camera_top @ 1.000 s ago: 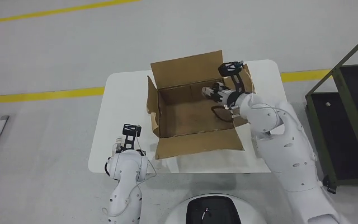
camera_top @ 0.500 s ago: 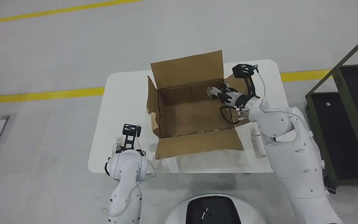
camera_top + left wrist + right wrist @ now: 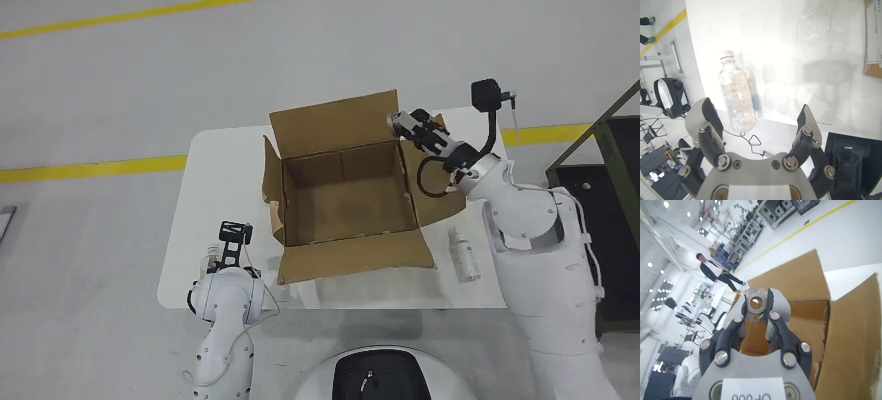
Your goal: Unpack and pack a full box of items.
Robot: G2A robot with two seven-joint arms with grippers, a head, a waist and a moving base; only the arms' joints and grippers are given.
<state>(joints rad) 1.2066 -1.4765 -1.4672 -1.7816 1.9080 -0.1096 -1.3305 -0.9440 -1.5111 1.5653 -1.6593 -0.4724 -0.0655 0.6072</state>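
You have a plain brown box (image 3: 345,195) on a white table (image 3: 215,200), and a white label (image 3: 873,34) with black print on the box's outer wall. The bottle (image 3: 737,94) is clear with ribbed rings and a white cap (image 3: 726,54); the bag (image 3: 810,24) is clear too. The part (image 3: 755,303) in the right gripper (image 3: 758,292) is bare silver. The left gripper (image 3: 755,105) is silver-grey with black links and black ribbed pads (image 3: 712,113). The floor (image 3: 100,80) is pale grey with a yellow stripe (image 3: 90,170).

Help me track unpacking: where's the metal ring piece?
Top view: the metal ring piece sits in the right pincer, over the cardboard box's far right corner.
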